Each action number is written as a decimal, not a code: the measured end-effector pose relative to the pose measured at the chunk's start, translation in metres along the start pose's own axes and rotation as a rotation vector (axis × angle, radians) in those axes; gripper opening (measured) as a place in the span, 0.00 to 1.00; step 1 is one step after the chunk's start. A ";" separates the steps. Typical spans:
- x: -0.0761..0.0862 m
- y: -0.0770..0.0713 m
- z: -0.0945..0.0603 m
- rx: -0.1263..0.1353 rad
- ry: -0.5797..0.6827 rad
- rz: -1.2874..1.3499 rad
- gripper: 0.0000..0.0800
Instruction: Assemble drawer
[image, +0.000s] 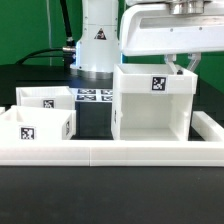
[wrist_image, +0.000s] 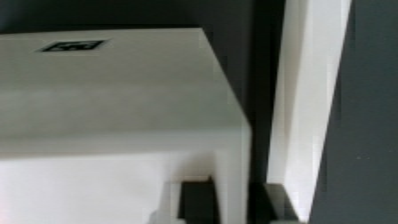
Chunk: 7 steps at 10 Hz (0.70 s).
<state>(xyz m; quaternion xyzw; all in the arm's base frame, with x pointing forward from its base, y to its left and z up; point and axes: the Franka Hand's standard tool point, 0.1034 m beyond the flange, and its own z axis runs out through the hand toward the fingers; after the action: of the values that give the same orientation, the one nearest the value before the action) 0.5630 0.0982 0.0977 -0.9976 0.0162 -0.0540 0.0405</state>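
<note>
The drawer's large white box shell (image: 150, 110) stands at the exterior view's right, with a tag on its front top edge. Two small open-top trays (image: 48, 100) (image: 35, 125) sit at the exterior view's left. My gripper (image: 180, 66) is down at the shell's right rear top edge. In the wrist view the shell's flat tagged face (wrist_image: 107, 100) fills the upper left of the picture. My gripper (wrist_image: 233, 205) straddles the shell's thin side wall, with one dark finger (wrist_image: 196, 200) on each side, close against it.
The long low white border wall (image: 110, 152) runs along the front and up the exterior view's right side; it also shows in the wrist view (wrist_image: 311, 90). The marker board (image: 95, 97) lies behind the trays. The arm's base (image: 97, 40) stands at the back.
</note>
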 end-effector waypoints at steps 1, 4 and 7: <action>0.001 -0.002 -0.001 0.005 0.002 0.076 0.05; 0.001 -0.006 0.002 0.007 0.009 0.295 0.05; 0.014 0.002 -0.001 0.016 0.044 0.577 0.05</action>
<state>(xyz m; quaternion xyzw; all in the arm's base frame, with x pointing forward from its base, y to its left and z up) 0.5766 0.0951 0.1002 -0.9501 0.2996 -0.0619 0.0616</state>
